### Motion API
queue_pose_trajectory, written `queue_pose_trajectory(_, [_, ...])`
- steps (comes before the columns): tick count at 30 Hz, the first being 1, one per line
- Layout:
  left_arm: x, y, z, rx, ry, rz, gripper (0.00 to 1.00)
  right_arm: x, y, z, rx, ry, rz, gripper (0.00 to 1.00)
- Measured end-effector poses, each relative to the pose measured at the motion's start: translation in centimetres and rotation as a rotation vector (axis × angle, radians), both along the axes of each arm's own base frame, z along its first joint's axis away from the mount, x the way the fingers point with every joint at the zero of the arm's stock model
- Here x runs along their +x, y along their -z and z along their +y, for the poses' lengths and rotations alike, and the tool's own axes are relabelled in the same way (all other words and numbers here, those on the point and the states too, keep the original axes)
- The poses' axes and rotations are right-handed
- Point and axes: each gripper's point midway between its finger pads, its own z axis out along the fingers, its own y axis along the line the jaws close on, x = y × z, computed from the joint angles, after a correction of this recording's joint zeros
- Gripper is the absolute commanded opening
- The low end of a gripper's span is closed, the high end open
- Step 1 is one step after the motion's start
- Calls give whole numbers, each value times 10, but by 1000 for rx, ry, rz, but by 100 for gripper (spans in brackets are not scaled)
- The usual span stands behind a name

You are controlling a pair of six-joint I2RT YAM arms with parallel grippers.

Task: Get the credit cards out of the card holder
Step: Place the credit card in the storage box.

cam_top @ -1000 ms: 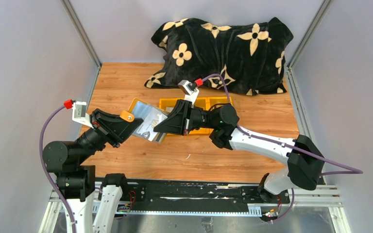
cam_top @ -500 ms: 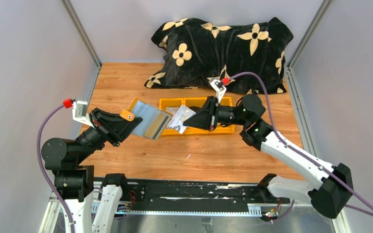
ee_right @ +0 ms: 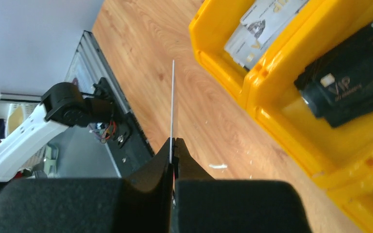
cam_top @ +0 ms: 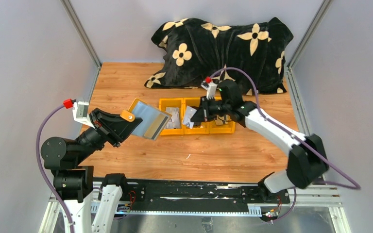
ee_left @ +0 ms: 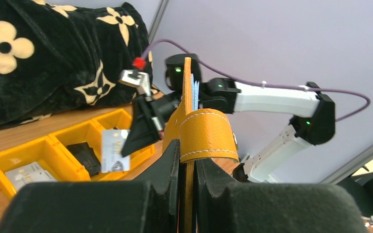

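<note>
Right jaws clamped fully shut on one edge of a pale credit card (ee_left: 114,150), held edge-up above the yellow bin (cam_top: 209,130), roughly over the divider between its left and middle compartments; can't tell which one it's lined up with. Other cards (ee_right: 264,24) already lie in the bin's left compartment, and black cards sit in the middle one. Left jaws are nearly closed, pinching the card holder (cam_top: 148,120) by one leaf and holding it in the air left of the bin, off the table (cam_top: 199,155), with the grey sleeves facing the bin. Can't tell if more cards sit in the sleeves. Risks: the pinch on the card is thin and only at the edge, so it could pivot or slip out. Let go from this height, it could glide, hit the rim, land on the black cards or skid onto the table on the near side of the bin. The holder is gripped by only one leaf and tilted, so any loose card inside could slide out, or the holder could sag in the grip. The right arm reaching back could also bump the holder.
</note>
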Motion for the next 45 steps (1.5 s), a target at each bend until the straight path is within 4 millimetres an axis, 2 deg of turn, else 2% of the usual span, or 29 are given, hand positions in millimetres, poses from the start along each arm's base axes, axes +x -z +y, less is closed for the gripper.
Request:
queue_pose_trajectory(3, [-2, -2, -1, 4, 9, -4, 0, 19, 12, 23, -54, -21, 14, 0])
queue_pose_trajectory(9, [-8, -5, -3, 13, 28, -14, 0, 56, 39, 84, -151, -68, 12, 0])
queue_pose_trajectory(12, [-11, -8, -4, 16, 32, -24, 0, 67, 61, 99, -208, -72, 38, 0])
queue_pose_trajectory(16, [-14, -11, -4, 18, 36, -36, 0, 74, 98, 99, -302, -43, 83, 0])
queue_pose_trajectory(19, [-14, -11, -4, 17, 37, -35, 0, 76, 116, 97, -352, -26, 104, 0])
queue_pose_trajectory(26, [-15, -12, -5, 19, 41, -39, 0, 85, 122, 113, -364, -18, 75, 0])
queue_pose_trajectory(27, [-15, -12, -5, 19, 42, -39, 0, 85, 123, 115, -364, -17, 74, 2])
queue_pose_trajectory(31, [-15, -12, -5, 20, 43, -42, 0, 91, 129, 116, -378, 1, 66, 19])
queue_pose_trajectory(34, [-16, -12, -5, 21, 44, -43, 0, 95, 127, 116, -385, 17, 51, 28])
queue_pose_trajectory(38, [-16, -12, -5, 21, 44, -43, 0, 98, 115, 119, -379, 34, 9, 42])
queue_pose_trajectory(41, [-17, -12, -6, 23, 51, -43, 0, 96, 88, 122, -352, 41, -46, 46])
queue_pose_trajectory(43, [-17, -12, -6, 25, 54, -43, 0, 95, 57, 123, -316, 50, -95, 49])
queue_pose_trajectory(45, [-17, -12, -6, 25, 56, -44, 0, 93, 22, 121, -269, 65, -145, 57])
